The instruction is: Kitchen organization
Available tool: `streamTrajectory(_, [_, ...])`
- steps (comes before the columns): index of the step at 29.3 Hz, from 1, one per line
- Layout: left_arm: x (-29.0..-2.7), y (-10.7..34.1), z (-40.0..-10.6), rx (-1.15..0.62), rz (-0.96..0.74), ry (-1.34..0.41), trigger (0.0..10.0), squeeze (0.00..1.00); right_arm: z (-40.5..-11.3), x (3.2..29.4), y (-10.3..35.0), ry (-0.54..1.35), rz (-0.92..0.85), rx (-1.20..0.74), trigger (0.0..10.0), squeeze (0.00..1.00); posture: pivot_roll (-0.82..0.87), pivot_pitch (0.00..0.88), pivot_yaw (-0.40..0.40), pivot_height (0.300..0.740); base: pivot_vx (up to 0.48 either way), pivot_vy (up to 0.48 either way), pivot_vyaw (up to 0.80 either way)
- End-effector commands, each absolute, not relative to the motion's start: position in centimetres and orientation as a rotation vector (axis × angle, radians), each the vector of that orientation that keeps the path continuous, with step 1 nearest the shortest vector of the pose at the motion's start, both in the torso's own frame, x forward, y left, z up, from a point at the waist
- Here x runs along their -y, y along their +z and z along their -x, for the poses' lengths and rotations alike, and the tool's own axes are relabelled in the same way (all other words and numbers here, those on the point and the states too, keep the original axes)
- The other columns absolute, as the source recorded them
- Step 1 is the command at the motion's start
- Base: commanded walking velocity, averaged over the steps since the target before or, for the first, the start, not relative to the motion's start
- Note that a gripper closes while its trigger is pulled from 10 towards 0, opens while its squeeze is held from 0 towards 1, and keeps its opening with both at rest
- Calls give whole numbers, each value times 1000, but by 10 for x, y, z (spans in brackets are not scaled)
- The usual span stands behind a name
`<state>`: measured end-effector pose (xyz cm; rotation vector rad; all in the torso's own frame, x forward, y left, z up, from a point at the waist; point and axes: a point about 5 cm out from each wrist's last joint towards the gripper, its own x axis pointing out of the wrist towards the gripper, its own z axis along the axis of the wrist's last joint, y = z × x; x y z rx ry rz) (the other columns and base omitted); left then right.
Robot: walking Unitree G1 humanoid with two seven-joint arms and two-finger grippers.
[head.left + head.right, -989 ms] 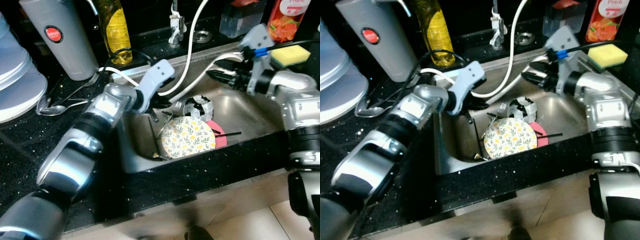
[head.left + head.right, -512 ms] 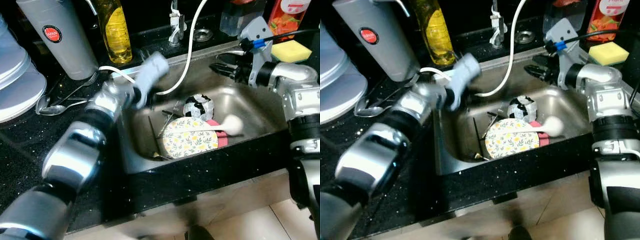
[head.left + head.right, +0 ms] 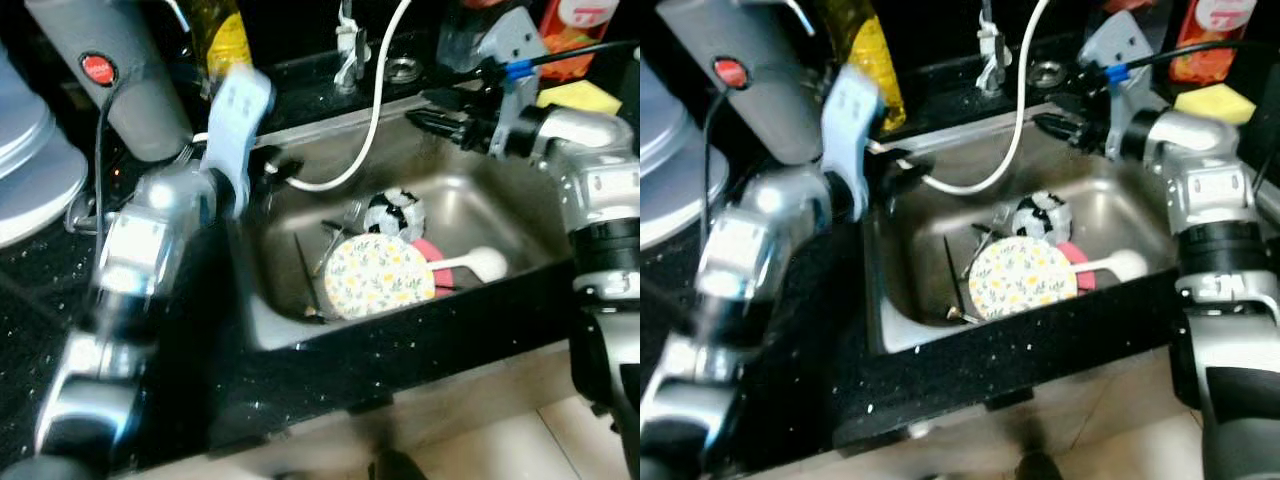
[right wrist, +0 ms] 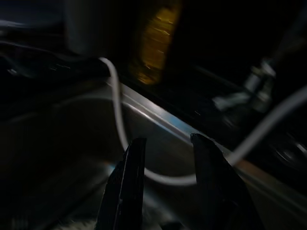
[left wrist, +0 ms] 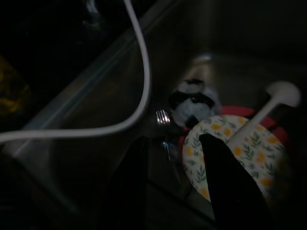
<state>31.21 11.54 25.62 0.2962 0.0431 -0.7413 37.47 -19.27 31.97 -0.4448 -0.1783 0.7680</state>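
Observation:
In the steel sink (image 3: 500,205) lies a floral plate (image 3: 380,275) on top of a pink plate (image 3: 431,249). A white ladle (image 3: 472,264) rests across them, and a black-and-white cup (image 3: 392,212) stands just behind. A fork (image 5: 163,116) and dark chopsticks (image 3: 304,274) lie to their left. My left gripper (image 3: 268,166) hovers at the sink's left back rim, open and holding nothing; in the left wrist view my left gripper (image 5: 175,140) points at the plate (image 5: 240,153). My right gripper (image 3: 425,112) hangs open over the sink's back right rim, with nothing between its fingers (image 4: 134,163).
A white hose (image 3: 370,125) loops from the faucet (image 3: 346,45) into the sink. On the black counter stand a grey flask (image 3: 110,75), a yellow bottle (image 3: 226,35), a yellow sponge (image 3: 578,95) and an orange carton (image 3: 1208,30). A pale stack (image 3: 30,170) sits far left.
My left arm has pulled up and back out of the sink to its left rim. A white ladle now lies across the plates. My right gripper has shifted slightly back.

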Motion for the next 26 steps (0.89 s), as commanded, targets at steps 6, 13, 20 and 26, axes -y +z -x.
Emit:
streamTrajectory(6, [-163, 267, -305, -79, -490, -588, 10000, 0, -374, 176, 326, 831, 428, 248, 10000, 0, -52, 68, 101, 740, 0, 0, 0])
streamTrajectory(13, [-221, 257, -298, -246, -956, -506, 10000, 0, -374, 177, 325, 830, 416, 256, 10000, 0, -47, 61, 104, 740, 0, 0, 0])
streamTrajectory(20, [-260, 261, -323, -328, -1153, -354, 10000, 0, -373, 178, 324, 824, 404, 268, 10000, 0, -56, 53, 118, 740, 0, 0, 0])
streamTrajectory(26, [-262, 255, -328, -351, -1132, -382, 0, 0, -373, 179, 323, 820, 403, 267, 10000, 0, -66, 46, 115, 740, 0, 0, 0])
